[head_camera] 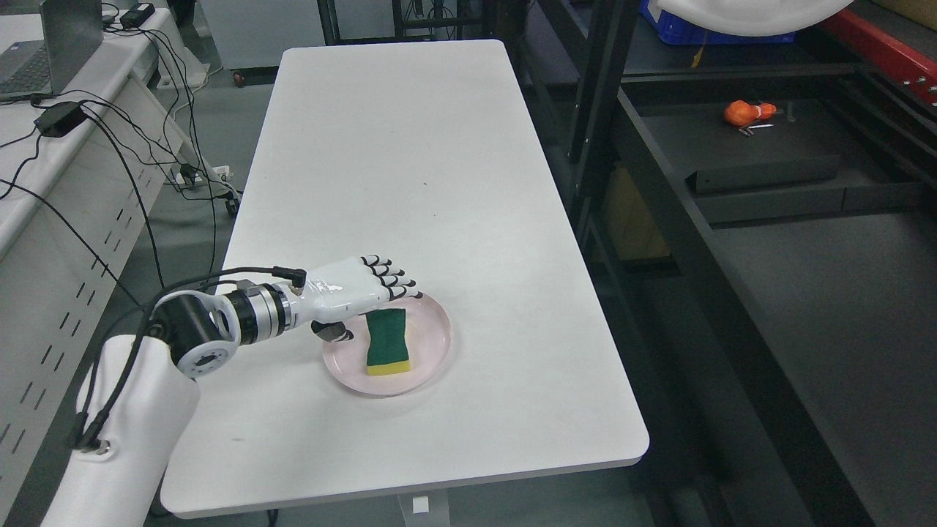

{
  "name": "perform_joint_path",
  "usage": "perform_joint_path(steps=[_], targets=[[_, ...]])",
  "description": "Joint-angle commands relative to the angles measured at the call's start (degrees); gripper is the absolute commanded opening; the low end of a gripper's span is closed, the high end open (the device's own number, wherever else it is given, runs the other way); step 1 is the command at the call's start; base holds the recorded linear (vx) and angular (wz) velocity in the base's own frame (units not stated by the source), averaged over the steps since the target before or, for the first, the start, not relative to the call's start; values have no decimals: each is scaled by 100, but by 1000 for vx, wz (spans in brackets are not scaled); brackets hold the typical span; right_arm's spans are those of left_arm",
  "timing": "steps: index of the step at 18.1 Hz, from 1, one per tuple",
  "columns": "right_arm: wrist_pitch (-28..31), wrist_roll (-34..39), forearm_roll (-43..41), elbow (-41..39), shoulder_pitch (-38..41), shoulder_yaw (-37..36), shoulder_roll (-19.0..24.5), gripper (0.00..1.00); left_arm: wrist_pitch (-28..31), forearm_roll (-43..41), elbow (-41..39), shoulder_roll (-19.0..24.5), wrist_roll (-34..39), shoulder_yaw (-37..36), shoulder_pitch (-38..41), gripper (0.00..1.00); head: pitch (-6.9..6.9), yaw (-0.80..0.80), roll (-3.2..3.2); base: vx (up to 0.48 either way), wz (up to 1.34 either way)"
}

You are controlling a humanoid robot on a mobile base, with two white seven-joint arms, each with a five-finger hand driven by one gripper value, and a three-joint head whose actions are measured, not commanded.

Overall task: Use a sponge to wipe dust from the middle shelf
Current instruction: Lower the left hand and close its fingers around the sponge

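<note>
Head view shows my left robot hand (362, 289) hovering at the upper-left rim of the pink plate (432, 359), fingers extended side by side over the far end of the sponge (386, 342), thumb tucked below; it grips nothing yet. The sponge lies green side up, yellow edge toward the bottom of the frame, inside the plate on the white table (410, 183). My worry: the plate is shallow and light-looking, so closing on the sponge at an angle could drag or tip the plate, or I could pinch only a corner and drop it on the way over. The dark shelf rack (732, 241) fills the right of the frame, an orange object (747, 113) on it at upper right; its upright post (594, 117) stands between table and shelf. Cables and a laptop (44, 44) sit at upper left.
</note>
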Motion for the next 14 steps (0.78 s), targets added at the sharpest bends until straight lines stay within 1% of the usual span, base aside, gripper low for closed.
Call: perform_joint_path(steps=[1,5,8,11,14], targets=[[414,-2,0,-100,6,0,-100,100,-4,-9,638,-99,34,-84,-67,92,0,0,0,7,-11],[414,-2,0,-100,6,0,-100,100,-4,-9,736,-257,34,-110,-67,91,0,0,0,2,-3],[414,-2,0,-100,-3,0,-100,100,-4,-9,946,-371,34,-76,-76,85,0,0,0,0,0],[422,-2,0,-100,-3,0,-100,100,-4,-9,1104,-398,34,-67,-76,80,0,0,0,0,0],[414,-2,0,-100,6,0,-100,100,-4,-1,1184,-398,34,38,-85,73,0,0,0,0,0]])
